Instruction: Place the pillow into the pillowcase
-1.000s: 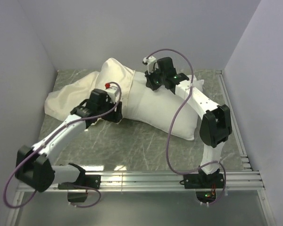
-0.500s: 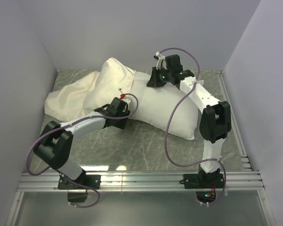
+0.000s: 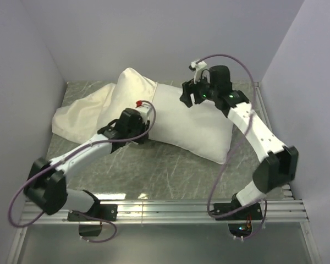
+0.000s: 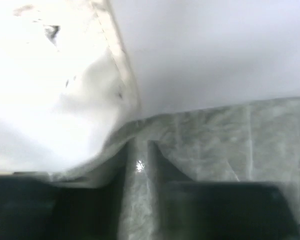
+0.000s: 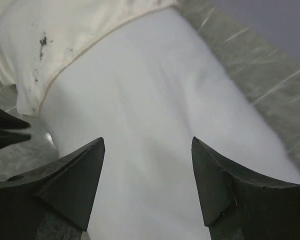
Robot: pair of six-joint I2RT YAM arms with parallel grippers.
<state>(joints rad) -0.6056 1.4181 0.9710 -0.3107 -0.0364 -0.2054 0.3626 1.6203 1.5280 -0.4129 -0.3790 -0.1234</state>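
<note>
Grey marbled table (image 3: 170, 165) lies under both arms, with pale walls (image 3: 154, 33) around it. Nearest, the left gripper (image 4: 139, 155) sits low at the near edge of the pillowcase (image 3: 93, 113). Its jaws are almost together, with a sliver of table showing between them. The hem hangs just ahead and to its left; I cannot tell whether any cloth is pinched. Beyond it lies the pillow (image 3: 198, 124), one end inside the pillowcase and the rest bare. Farthest back, the right gripper (image 5: 147, 142) hovers over that bare part, jaws spread wide and holding nothing. The pillowcase hem lies ahead and to the left of its fingers.
</note>
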